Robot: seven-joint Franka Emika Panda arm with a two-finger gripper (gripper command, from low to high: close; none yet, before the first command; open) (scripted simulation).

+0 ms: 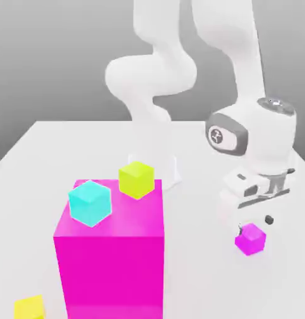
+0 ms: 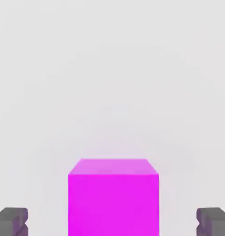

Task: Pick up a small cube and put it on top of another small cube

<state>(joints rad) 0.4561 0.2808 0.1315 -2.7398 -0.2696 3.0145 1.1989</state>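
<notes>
A small magenta cube [image 1: 250, 240] lies on the white table at the exterior view's right. My gripper [image 1: 254, 223] hangs just above it, open, with nothing held. In the hand view the same magenta cube [image 2: 113, 198] sits midway between the two grey fingertips [image 2: 13, 221], which stand wide apart on either side of it without touching it. A small cyan cube [image 1: 90, 202] and a small yellow-green cube [image 1: 136, 179] rest on top of a big magenta block [image 1: 111, 261] at the exterior view's left.
Another small yellow cube [image 1: 29, 308] lies on the table beside the big block's lower left corner. The arm's white base [image 1: 156, 118] stands behind the block. The table [image 1: 204, 280] runs on as bare white surface around the gripper.
</notes>
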